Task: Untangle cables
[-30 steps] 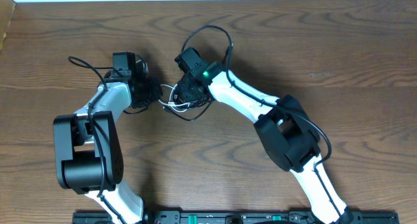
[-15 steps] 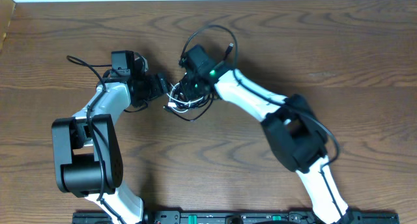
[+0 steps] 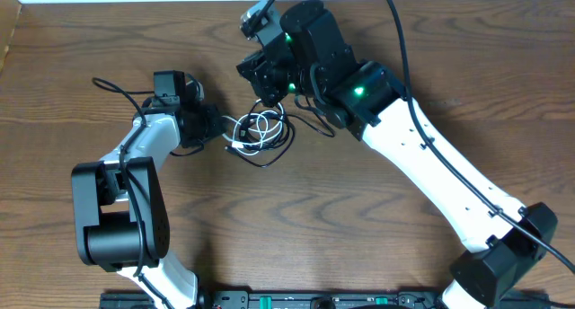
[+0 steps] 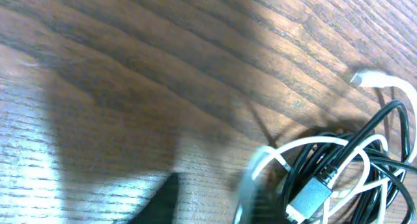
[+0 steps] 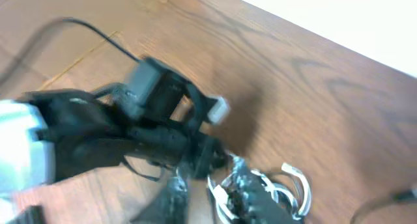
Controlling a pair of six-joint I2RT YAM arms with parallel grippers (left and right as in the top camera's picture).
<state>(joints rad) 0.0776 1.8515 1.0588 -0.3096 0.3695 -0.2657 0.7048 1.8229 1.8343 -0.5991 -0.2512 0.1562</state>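
Cables (image 3: pixel 260 129) lie in one knotted bundle on the wooden table (image 3: pixel 90 39) in your overhead view, with white loops wound through black ones. Your left gripper (image 3: pixel 216 127) sits at the bundle's left edge, touching it or very nearly. Your right gripper (image 3: pixel 267 80) hangs over the bundle's far side. From up here you cannot tell whether either claw is spread or pinching.

In your left wrist view the bundle (image 4: pixel 339 165) fills the lower right corner. A silver plug (image 4: pixel 311 193) lies on its near side and a white plug end (image 4: pixel 365 77) pokes out at its top. One dark, blurred finger (image 4: pixel 163 198) shows left of the bundle, apart from it, so the claw's state is unclear.

Your right wrist view is blurred. The bundle (image 5: pixel 260 185) sits at the lower edge, with the left gripper (image 5: pixel 195 152) just beside it on the left. That gripper's grey wrist camera (image 5: pixel 156 87) sits above it. You cannot make out the right claw's jaws.
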